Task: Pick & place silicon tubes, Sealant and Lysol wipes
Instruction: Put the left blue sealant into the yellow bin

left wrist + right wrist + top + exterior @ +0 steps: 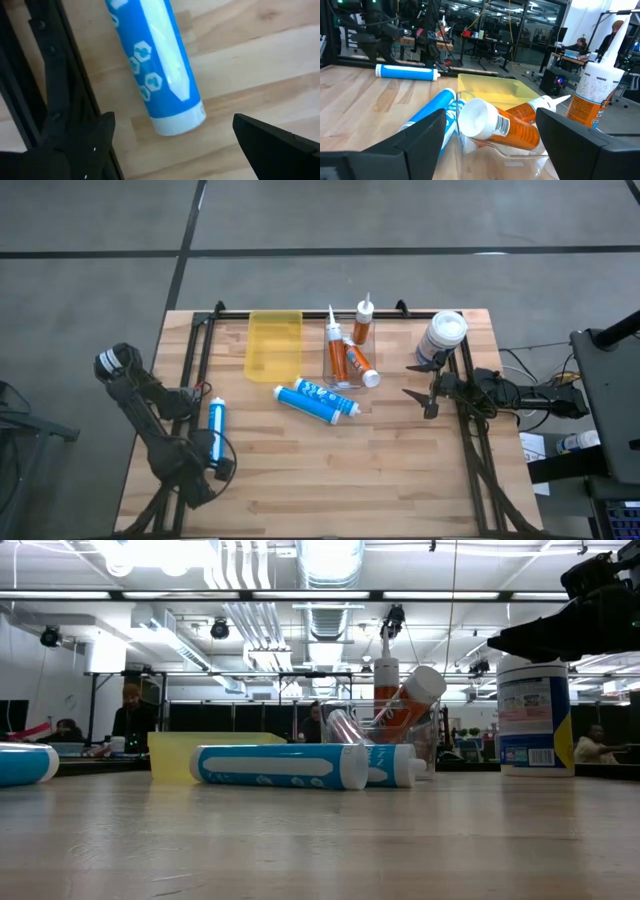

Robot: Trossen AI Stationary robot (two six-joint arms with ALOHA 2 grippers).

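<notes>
A blue-and-white tube [217,425] lies flat at the table's left; my left gripper [217,470] is open just near of its near end, and in the left wrist view [172,147] its fingers stand apart beyond the tube's white end [177,122] without touching it. Two more blue tubes [316,399] lie side by side mid-table. Orange tubes [352,360] lean in a clear container [338,370]. A sealant cartridge [363,322] stands upright inside it. The Lysol wipes canister [441,338] stands at the far right. My right gripper [425,385] is open and empty, just near of the canister, facing the clear container [510,150].
A yellow bin [274,345] sits at the far middle-left. Black frame rails [470,450] run along the table's left and right sides. Bare wood lies along the near half of the table [340,480]. People show in the room beyond, in the low view.
</notes>
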